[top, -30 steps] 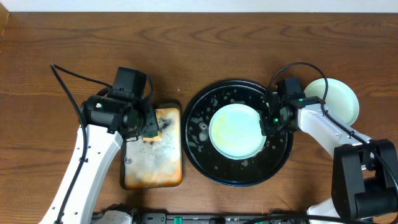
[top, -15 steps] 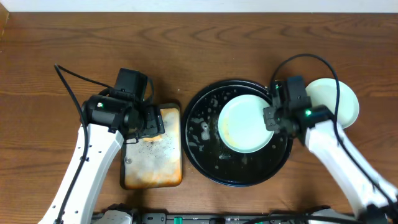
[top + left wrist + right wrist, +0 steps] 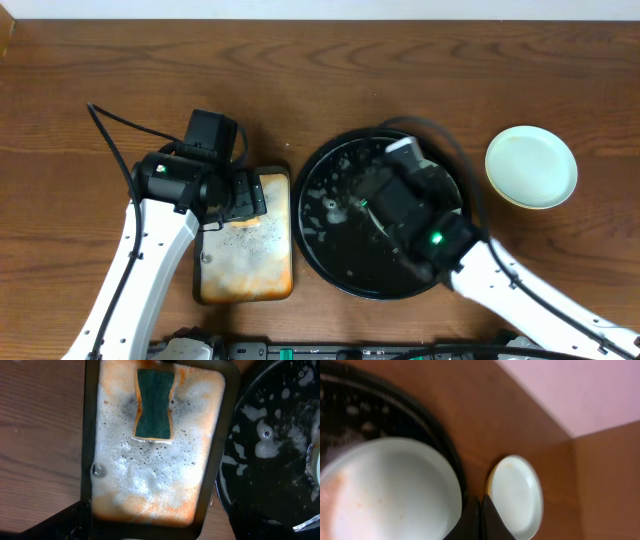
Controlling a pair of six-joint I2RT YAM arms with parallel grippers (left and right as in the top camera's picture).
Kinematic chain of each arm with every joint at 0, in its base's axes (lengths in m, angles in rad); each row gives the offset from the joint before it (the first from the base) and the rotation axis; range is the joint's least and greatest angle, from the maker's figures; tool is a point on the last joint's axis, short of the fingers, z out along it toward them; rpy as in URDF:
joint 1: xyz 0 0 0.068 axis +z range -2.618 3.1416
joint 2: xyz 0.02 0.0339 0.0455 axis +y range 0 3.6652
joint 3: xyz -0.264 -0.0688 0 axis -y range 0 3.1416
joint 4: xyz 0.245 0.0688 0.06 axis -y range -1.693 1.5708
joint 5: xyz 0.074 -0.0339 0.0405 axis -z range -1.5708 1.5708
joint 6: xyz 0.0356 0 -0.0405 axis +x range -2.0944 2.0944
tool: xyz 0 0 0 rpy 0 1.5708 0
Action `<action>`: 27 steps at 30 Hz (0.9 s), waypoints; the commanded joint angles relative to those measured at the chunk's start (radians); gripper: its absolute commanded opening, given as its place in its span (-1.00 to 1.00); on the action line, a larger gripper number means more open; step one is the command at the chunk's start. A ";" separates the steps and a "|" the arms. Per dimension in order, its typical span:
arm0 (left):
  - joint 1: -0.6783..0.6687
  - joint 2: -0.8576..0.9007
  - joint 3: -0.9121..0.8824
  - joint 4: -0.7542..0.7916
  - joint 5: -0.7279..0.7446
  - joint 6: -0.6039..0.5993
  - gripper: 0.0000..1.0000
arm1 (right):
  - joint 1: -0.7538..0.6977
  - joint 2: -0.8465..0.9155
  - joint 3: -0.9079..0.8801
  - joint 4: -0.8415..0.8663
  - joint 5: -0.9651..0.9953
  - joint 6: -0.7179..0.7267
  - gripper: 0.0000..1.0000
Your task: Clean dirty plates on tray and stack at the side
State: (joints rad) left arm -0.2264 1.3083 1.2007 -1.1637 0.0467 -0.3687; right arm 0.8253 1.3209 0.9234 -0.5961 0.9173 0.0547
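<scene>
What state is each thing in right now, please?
Orange tray: covered in foam.
Sponge: loose, green side up, on orange tray.
Black tray: wet, flecked with foam.
Plate in black tray: smeared orange.
Second plate: on the table, alone.
Left fingers: open, empty.
Right fingers: shut.

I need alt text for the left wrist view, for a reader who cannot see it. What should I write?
A green-topped sponge lies on a foamy, rust-orange rectangular tray on a wooden table. At the right is part of a round black tray with patches of white foam.
</scene>
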 commanded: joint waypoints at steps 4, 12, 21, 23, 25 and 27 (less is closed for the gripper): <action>-0.002 0.003 -0.002 -0.004 -0.002 0.002 0.76 | 0.035 -0.014 0.014 0.010 0.111 -0.041 -0.98; -0.002 0.003 -0.002 -0.004 -0.002 0.002 0.76 | -0.258 -0.003 0.014 -0.038 -0.721 0.109 -0.85; -0.002 0.003 -0.002 -0.004 -0.002 0.002 0.77 | -0.485 0.150 0.013 -0.150 -0.925 0.156 -0.91; -0.002 0.003 -0.002 -0.004 -0.002 0.002 0.77 | -0.499 0.199 0.013 -0.174 -0.867 0.212 -0.94; -0.002 0.003 -0.002 -0.004 -0.002 0.002 0.77 | -0.518 0.234 0.013 -0.175 -0.888 0.222 -0.94; -0.002 0.003 -0.002 -0.004 -0.002 0.002 0.77 | -0.537 0.246 0.013 -0.183 -0.922 0.222 -0.89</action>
State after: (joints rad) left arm -0.2264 1.3083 1.2007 -1.1637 0.0467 -0.3687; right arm 0.3172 1.5555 0.9276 -0.7704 0.0460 0.2298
